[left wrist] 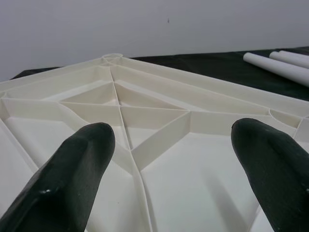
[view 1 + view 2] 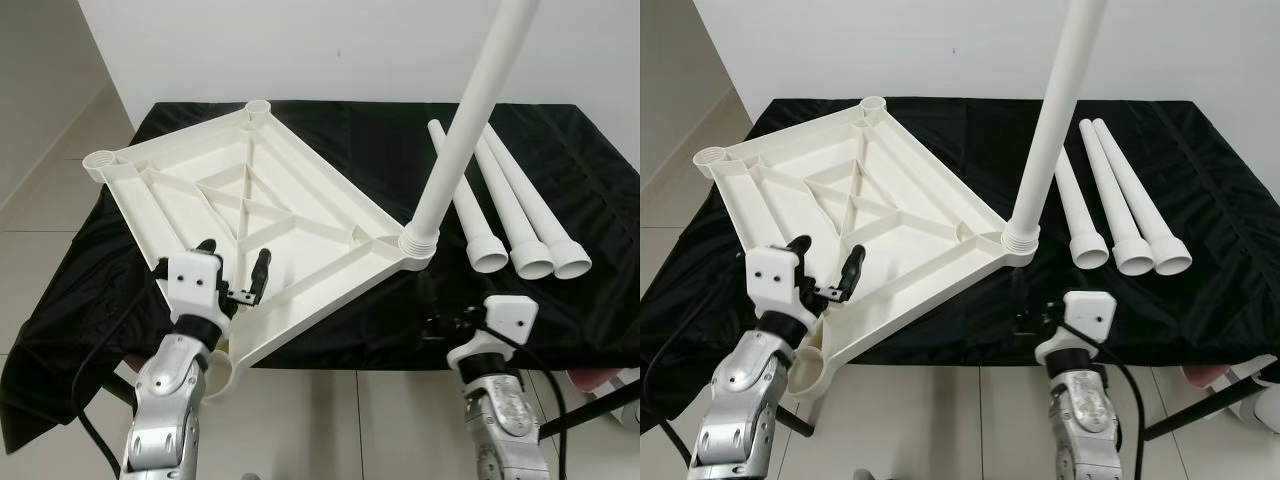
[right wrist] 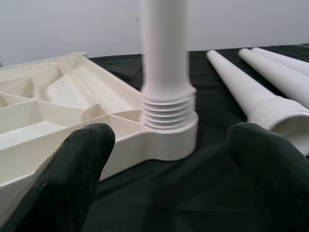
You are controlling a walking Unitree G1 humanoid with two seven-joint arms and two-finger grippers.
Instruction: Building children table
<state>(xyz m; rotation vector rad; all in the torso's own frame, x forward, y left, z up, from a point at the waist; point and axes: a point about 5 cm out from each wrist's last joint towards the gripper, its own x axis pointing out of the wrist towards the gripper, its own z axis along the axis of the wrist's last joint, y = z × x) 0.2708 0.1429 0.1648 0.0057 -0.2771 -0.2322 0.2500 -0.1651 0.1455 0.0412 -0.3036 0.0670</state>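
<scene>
The white children's tabletop (image 2: 300, 170) lies upside down on the black cloth, ribbed underside up. One white leg (image 2: 455, 150) stands upright in its right corner socket (image 2: 418, 243). Three loose legs (image 2: 510, 200) lie side by side to the right. My left gripper (image 2: 235, 262) is open over the tabletop's near edge, with the ribs (image 1: 145, 145) between its fingers. My right gripper (image 3: 171, 140) is open at the table's front edge, a little short of the upright leg's threaded base (image 3: 166, 108), and holds nothing.
The black cloth (image 2: 580, 180) covers a low table against a white wall. The tabletop's near corner socket (image 2: 225, 375) overhangs the front edge. Tiled floor (image 2: 350, 420) lies below. A pink object (image 2: 590, 380) sits at the lower right.
</scene>
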